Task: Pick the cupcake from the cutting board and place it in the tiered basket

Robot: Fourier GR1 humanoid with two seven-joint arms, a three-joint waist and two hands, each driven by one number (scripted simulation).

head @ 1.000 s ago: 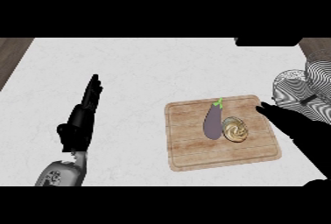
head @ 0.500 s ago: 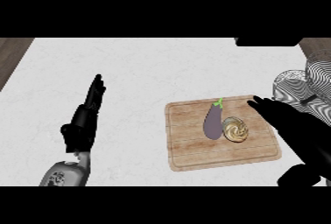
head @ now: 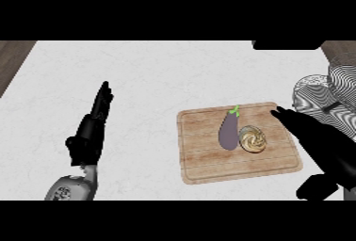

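Note:
The cupcake [head: 253,140], tan with a swirled top, sits on the wooden cutting board [head: 208,162] right of centre. A purple eggplant [head: 229,130] lies against its left side. My right hand [head: 314,138] is open, fingers straight, stretched over the board's right edge with its fingertips just above and right of the cupcake, apart from it. The striped tiered basket [head: 321,96] stands at the right edge, partly cut off. Out on the bare counter at the left, my left hand [head: 93,128] rests open, fingers pointing away.
A dark object [head: 287,44] lies at the counter's far right edge. A brown wooden strip [head: 12,56] borders the white counter at the upper left.
My right hand has slid slightly left and away from me over the board's right edge, closer to the cupcake. The left hand has shifted only slightly.

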